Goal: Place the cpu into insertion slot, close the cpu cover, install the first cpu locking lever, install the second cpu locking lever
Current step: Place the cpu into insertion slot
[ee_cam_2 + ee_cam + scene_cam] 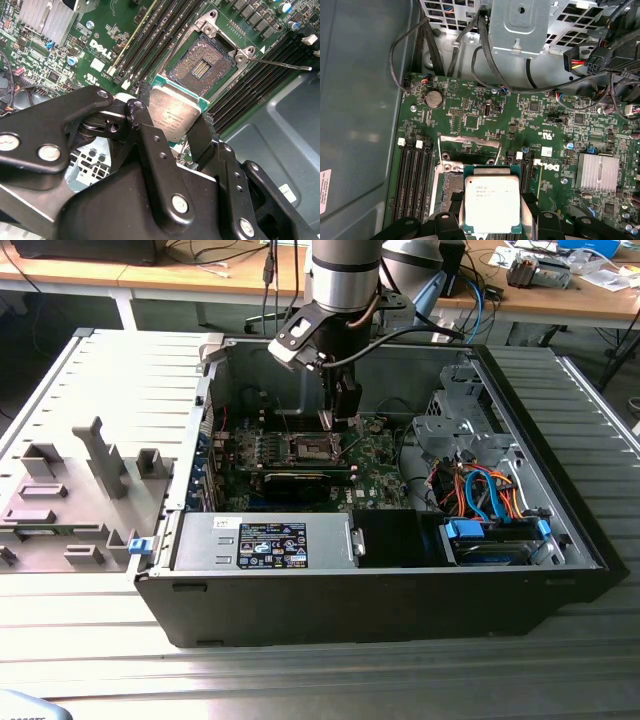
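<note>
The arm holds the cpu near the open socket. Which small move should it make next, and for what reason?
Probably a short sideways shift to centre the cpu over the insertion slot, without lowering yet. The gripper is shut on the cpu, the slot's contacts lie bare, and in the second wrist view the cpu overlaps only one edge of the slot.

The arm [345, 270] reaches straight down from above, wrist vertical, gripper [340, 420] pointing down. In both wrist views its two black fingers [150, 142] are closed on opposite edges of the cpu [492, 202], holding it flat
</note>
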You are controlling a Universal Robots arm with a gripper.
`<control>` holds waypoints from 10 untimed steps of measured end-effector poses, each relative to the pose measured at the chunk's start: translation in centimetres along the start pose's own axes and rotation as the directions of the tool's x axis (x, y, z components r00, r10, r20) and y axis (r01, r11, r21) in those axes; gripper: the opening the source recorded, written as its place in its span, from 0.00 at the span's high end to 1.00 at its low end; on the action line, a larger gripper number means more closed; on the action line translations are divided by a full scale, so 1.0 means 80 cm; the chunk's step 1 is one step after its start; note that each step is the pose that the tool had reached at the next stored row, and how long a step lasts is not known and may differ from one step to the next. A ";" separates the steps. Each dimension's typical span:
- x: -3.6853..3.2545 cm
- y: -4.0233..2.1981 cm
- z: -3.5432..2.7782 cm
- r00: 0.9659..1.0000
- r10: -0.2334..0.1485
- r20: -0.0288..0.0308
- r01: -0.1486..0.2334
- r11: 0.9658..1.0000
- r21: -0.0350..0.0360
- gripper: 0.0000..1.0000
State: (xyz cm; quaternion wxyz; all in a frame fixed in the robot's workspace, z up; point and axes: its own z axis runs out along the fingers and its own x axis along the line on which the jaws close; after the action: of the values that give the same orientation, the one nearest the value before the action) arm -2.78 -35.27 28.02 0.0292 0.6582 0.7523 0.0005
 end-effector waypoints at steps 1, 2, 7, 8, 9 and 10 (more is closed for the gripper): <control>0.0000 0.0000 0.0000 1.000 0.000 0.000 0.000 1.000 0.000 0.46; 0.0000 0.0000 0.0000 1.000 0.001 0.000 -0.001 1.000 0.000 0.46; 0.0000 0.0000 0.0000 1.000 0.003 0.000 -0.003 1.000 0.000 0.46; 0.0000 0.0000 0.0000 1.000 0.004 0.000 -0.004 1.000 0.000 0.46; 0.0000 0.0000 0.0000 1.000 0.004 0.000 -0.004 1.000 0.000 0.46; 0.0000 0.0000 0.0000 1.000 0.004 0.000 -0.004 1.000 0.000 0.46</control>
State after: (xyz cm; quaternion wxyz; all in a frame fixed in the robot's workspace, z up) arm -2.78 -35.27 28.02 0.0293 0.6598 0.7509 0.0005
